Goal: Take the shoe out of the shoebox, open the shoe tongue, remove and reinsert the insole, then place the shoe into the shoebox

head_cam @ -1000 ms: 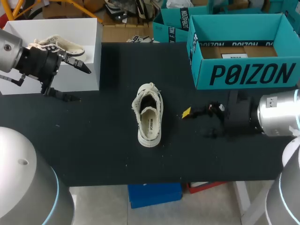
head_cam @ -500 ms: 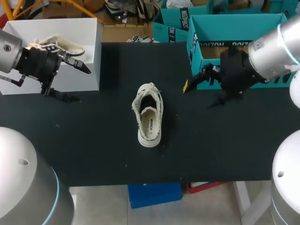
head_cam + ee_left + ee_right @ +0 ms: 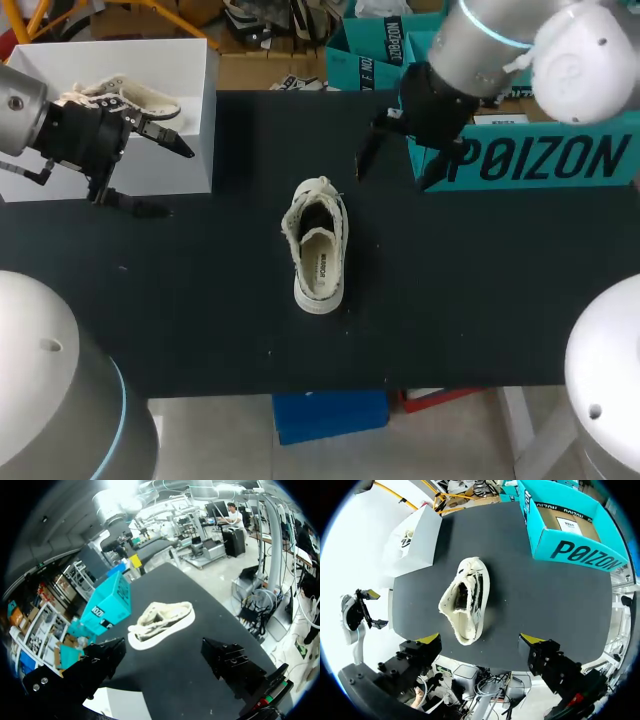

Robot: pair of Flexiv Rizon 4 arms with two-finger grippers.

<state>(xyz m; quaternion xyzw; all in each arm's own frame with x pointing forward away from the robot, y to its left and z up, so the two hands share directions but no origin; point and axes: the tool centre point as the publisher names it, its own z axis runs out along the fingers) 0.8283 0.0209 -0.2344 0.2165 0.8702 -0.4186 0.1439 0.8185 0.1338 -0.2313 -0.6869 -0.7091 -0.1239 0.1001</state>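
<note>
Right tool [image 3: 481,640], wide open above the shoe [image 3: 318,245], should come down on the tongue [image 3: 471,577] alone, I judge; left tool [image 3: 165,652], also wide, sits well off the shoe.

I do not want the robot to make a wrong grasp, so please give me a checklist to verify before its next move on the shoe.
1. Cream canvas shoe out of the teal cardboard shoebox, lying alone on the black table: ok.
2. Right gripper open and empty: ok.
3. Right gripper touching the shoe: not ok, it hangs above, apart from it.
4. Left gripper open, empty, away from the shoe, near the white box: ok.
5. Shoe tongue pulled open: cannot tell.
</note>
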